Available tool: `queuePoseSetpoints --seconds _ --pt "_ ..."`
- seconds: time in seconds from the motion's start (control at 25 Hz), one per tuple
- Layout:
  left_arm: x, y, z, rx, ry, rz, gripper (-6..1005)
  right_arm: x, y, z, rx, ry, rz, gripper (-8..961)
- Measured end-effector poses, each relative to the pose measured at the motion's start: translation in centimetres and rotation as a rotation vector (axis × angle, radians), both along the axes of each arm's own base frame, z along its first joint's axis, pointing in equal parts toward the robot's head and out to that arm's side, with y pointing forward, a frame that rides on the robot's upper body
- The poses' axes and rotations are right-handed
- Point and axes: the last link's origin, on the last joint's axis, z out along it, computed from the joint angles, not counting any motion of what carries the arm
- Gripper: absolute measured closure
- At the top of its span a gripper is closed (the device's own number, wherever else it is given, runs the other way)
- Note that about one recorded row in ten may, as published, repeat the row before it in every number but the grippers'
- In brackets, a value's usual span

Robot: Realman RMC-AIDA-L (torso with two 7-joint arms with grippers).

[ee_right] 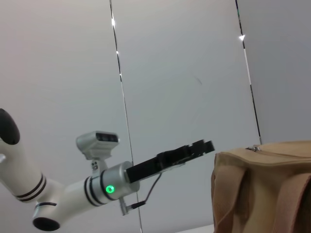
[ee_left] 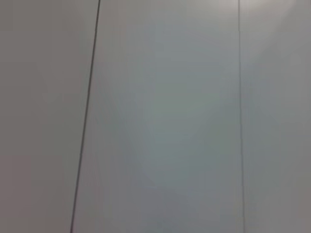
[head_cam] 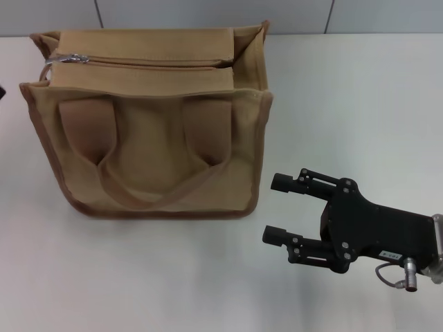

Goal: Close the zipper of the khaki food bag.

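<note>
Nearest the head camera, the black right gripper (head_cam: 277, 208) hovers low over the white tabletop (head_cam: 173, 277), its two fingers (head_cam: 282, 182) spread apart and holding nothing, their tips pointing toward the bag's lower right corner without touching it. The boxy khaki canvas food bag (head_cam: 152, 124) stands upright on the left half of the tabletop, its front with two wide strap patches and a looped handle (head_cam: 149, 197) facing the robot, darker brown piping along its edges. The tan zipper (head_cam: 152, 61) runs along the bag's top from left to right, parallel to the table's far edge, and its small silver pull tab (head_cam: 68, 59) sits at the left end.

In the right wrist view the left gripper (ee_right: 201, 147) is raised on its white arm just beside the bag's upper edge; its fingers are spread. Behind stands a pale grey panelled wall (ee_right: 184, 73) with thin vertical seams.
</note>
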Motion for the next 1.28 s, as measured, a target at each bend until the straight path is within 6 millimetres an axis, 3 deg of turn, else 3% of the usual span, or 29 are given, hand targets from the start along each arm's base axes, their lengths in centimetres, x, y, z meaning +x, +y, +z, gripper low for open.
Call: queuePoseSetpoints --seconds 0.12,0.32,0.64,0.92,1.28 --pt "0.5 2.3 -0.3 -0.022 0.005 0.025 202 0.0 0.0 0.0 -0.002 0.0 0.0 205" --pt "1.6 3.8 -1.6 -0.146 0.095 -0.023 203 0.0 -0.2 -0.2 -0.01 0.003 -0.003 206" --pt "2.3 3.8 -2.0 -0.233 0.19 -0.072 206 0.2 -0.4 -0.4 -0.004 0.002 -0.014 206" --pt "2.6 3.9 -0.2 -0.256 0.237 -0.075 208 0.1 -0.4 -0.6 0.014 0.004 -0.005 207" --pt "2.7 4.5 0.6 -0.305 0.288 -0.073 211 0.1 -0.3 -0.8 0.016 -0.002 -0.013 206"
